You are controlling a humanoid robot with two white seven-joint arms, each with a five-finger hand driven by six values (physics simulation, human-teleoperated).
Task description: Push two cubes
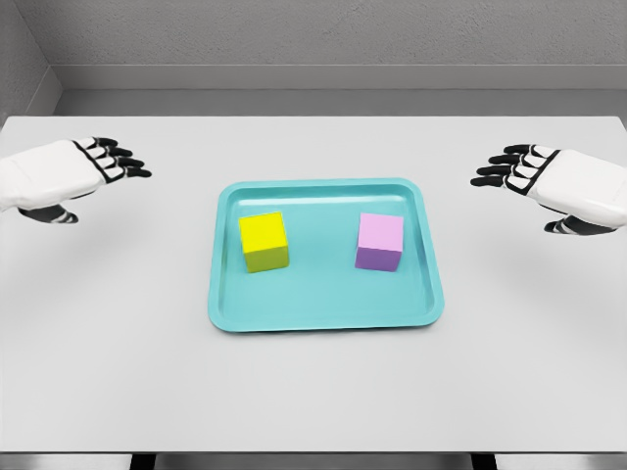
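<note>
Table (313, 392) fills most of your frame, one white surface running from the grey back wall (323, 34) down to the bottom edge. At its centre you have one teal tray (323, 315), shallow and rimmed. Two hands come next: your left hand (73, 174) sits at the upper left of the frame, fingers spread loosely and holding nothing, and your right hand (549, 181) mirrors it at the upper right, fingers likewise relaxed and empty. Both are well apart from the tray. Smallest are your two cubes, both inside the tray: one yellow cube (264, 241) in its left half and one pink cube (380, 242) in its right half, apart from each other with bare tray floor between them.
</note>
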